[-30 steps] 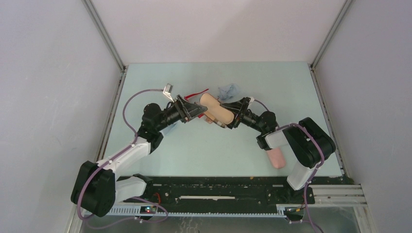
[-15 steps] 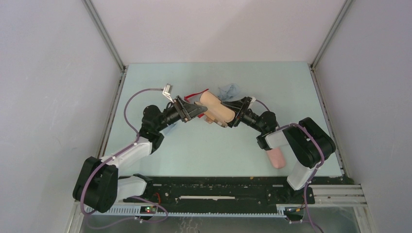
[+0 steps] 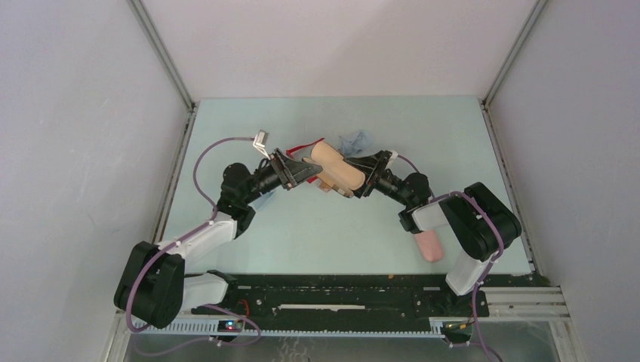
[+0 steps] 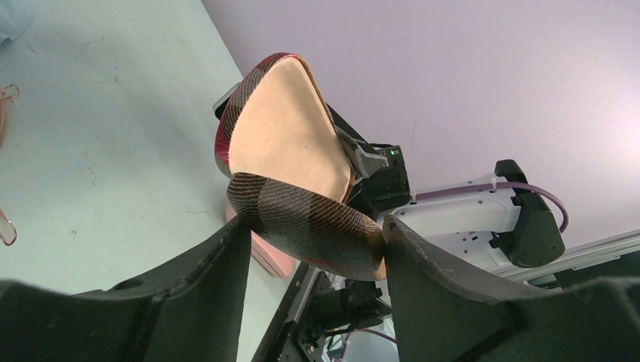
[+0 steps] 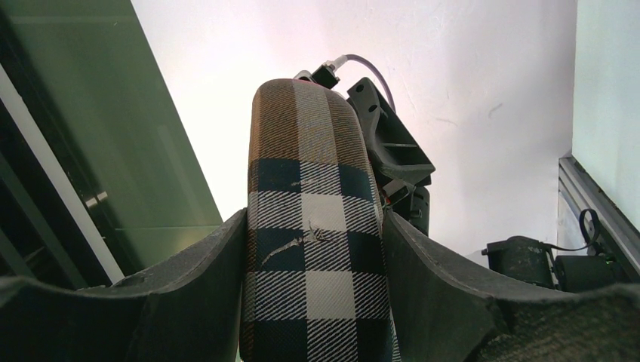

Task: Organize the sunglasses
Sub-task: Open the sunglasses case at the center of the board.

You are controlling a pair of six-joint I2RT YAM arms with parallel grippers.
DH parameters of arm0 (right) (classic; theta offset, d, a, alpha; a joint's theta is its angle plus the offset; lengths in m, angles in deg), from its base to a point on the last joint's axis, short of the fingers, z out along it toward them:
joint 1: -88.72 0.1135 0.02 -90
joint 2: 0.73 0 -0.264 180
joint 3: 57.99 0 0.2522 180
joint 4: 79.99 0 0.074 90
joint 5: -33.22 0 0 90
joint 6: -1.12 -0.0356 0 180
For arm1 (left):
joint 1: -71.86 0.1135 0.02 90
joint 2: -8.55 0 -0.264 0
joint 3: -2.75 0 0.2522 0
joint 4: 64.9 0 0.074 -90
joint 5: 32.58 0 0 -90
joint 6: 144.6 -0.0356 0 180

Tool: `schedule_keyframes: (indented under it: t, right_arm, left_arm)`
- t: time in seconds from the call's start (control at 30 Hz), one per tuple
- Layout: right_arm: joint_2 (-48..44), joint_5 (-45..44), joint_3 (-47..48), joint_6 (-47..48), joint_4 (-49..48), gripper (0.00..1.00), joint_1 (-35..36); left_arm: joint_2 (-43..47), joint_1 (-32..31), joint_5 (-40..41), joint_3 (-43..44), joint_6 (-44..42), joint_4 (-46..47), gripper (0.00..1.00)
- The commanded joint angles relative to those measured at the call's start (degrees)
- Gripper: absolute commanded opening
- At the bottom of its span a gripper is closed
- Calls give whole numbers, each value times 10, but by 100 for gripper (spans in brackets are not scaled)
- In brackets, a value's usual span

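The oblong plaid fabric case (image 3: pixel 333 169) is held up over the middle of the pale green table (image 3: pixel 340 241), hinged open so its tan lining faces up. The left wrist view shows that lining bare, but no view shows the inside of the lower half, so I cannot tell if it holds anything. The left gripper (image 3: pixel 311 172) has its jaws pressed against the sides of one end of the plaid shell, and the right gripper (image 3: pixel 355 181) clamps the opposite end the same way, its fingers (image 5: pixel 215 264) flush against the checked fabric. A closed pink oblong case (image 3: pixel 429 246) lies on the table near the right arm's base, well apart from both grippers. The bright red plastic-framed sunglasses (image 3: pixel 309 143) rest on the table just behind the left gripper, outside either case, beside a crumpled pale blue cloth (image 3: pixel 355 140). Of the slim pair with orange-tinted lenses (image 4: pixel 7 93), only frame ends at the left wrist view's edge and part of a lens in the top view show, lying on the table below the raised case.
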Motion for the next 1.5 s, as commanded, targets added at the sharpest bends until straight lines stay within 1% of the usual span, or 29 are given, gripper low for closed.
schedule_keyframes:
  t: [0.0, 0.1, 0.2, 0.5, 0.63, 0.67, 0.7, 0.73, 0.83, 0.97, 1.03, 1.07, 1.13, 1.17, 1.2, 1.27, 1.3, 1.37, 1.47]
  right_arm:
    - [-13, 32, -1, -59, -24, 60, 8]
    - [-17, 34, -1, -55, -24, 69, 6]
    - [-19, 39, -1, -51, -24, 74, 4]
    - [-28, 49, -2, -33, -23, 79, -5]
    - [-34, 75, -2, -1, -22, 82, -16]
    - [-37, 86, -1, 12, -13, 85, -19]
    - [-41, 97, -2, 28, 2, 94, -23]
    - [-48, 107, -2, 50, 21, 99, -27]
    - [-84, 129, -1, 127, 108, 100, -41]
    - [-155, 151, 15, 259, 290, 99, -60]
    - [-205, 152, 43, 360, 445, 99, -62]
    - [-230, 139, 65, 430, 537, 99, -58]
    - [-274, 76, 125, 576, 747, 99, -42]
    - [-291, 37, 164, 653, 834, 99, -25]
    - [-303, -4, 184, 692, 895, 100, -12]
    - [-321, -73, 212, 740, 965, 100, 8]
    - [-328, -100, 219, 754, 985, 100, 17]
    - [-342, -149, 229, 774, 1020, 100, 36]
    - [-359, -213, 238, 791, 1044, 100, 68]
  left_arm:
    - [-2, -3, -9, -5, -11, 26, 0]
    - [-2, -3, -7, -5, -12, 22, 0]
    - [-1, -3, -2, -6, -11, 19, 0]
    - [2, -3, 5, -3, -17, -1, 0]
    - [3, -3, 4, 6, -24, -32, 0]
    - [4, -3, 2, 10, -27, -42, 0]
    - [5, -3, 0, 14, -31, -52, 0]
    - [6, -3, -2, 19, -36, -68, 0]
    - [5, -3, -10, 39, -62, -126, 0]
    - [9, -3, -15, 60, -86, -183, 0]
    - [13, -4, -12, 69, -95, -212, 0]
    - [14, -3, -11, 75, -99, -227, 0]
    - [21, -3, -3, 85, -107, -256, 0]
    - [24, -4, 2, 91, -111, -274, 0]
    - [26, -3, 9, 97, -114, -292, 0]
    - [31, -4, 22, 111, -122, -331, 0]
    - [34, -5, 31, 116, -124, -347, 0]
    - [40, -5, 53, 128, -124, -382, 0]
    - [42, -6, 84, 144, -119, -430, 0]
